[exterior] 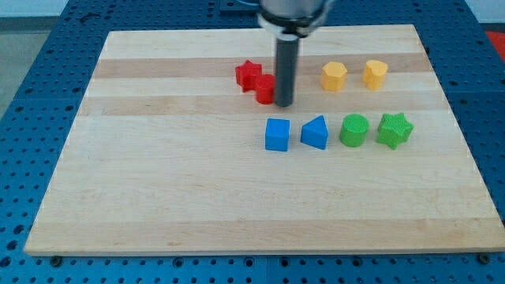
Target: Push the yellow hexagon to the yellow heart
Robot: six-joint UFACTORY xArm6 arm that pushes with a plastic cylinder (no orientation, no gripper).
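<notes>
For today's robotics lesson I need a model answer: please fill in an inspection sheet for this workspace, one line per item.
Surface: pale wooden board, flat, on a blue perforated table.
Job's things: yellow hexagon and yellow heart near the view's top right, side by side, apart.
Clutter: red star touching a second red block; blue cube, blue wedge-like block, green cylinder, green star in a row.
Pincer: none fitted; my tip sits against the second red block's right side, left of the hexagon.
Cables: nothing seen.
Surroundings: grey floor and a red object seen beyond the table.
</notes>
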